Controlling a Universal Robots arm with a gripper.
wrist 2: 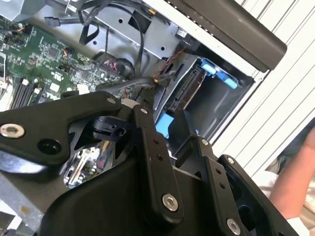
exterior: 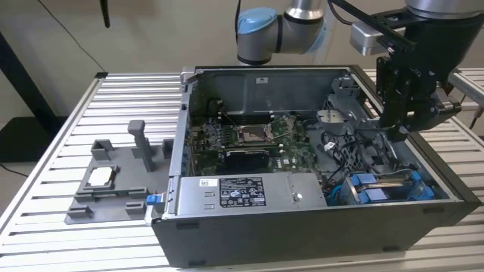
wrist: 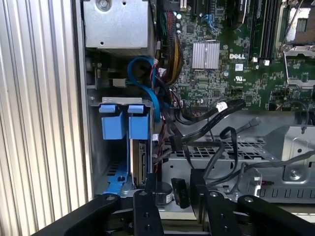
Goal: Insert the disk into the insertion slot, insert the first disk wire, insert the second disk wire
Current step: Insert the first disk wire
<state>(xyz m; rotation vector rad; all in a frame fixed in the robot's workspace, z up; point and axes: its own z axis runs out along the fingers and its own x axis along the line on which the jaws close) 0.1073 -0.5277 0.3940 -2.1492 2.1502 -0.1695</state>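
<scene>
The disk (wrist: 141,164) stands on edge in the insertion slot (wrist: 114,164), a dark metal bay with blue plastic tabs (wrist: 112,125). In the second wrist view the disk's connector edge (wrist 2: 188,92) faces out of the slot (wrist 2: 219,101). In the exterior view my gripper (exterior: 398,135) hangs inside the open computer case, over the loose black wires and behind the slot (exterior: 389,182). The gripper (wrist: 173,184) is open by a narrow gap, with a black wire plug (wrist: 179,192) in it. A flat dark wire (wrist 2: 123,84) runs up to the gripper (wrist 2: 167,115).
The green motherboard (exterior: 257,136) fills the case's middle and the power supply (exterior: 242,192) sits at its front. A blue wire (wrist: 147,83) loops beside the slot. A grey fixture (exterior: 106,184) lies on the slatted table. A person's hand (wrist 2: 295,177) shows outside the case.
</scene>
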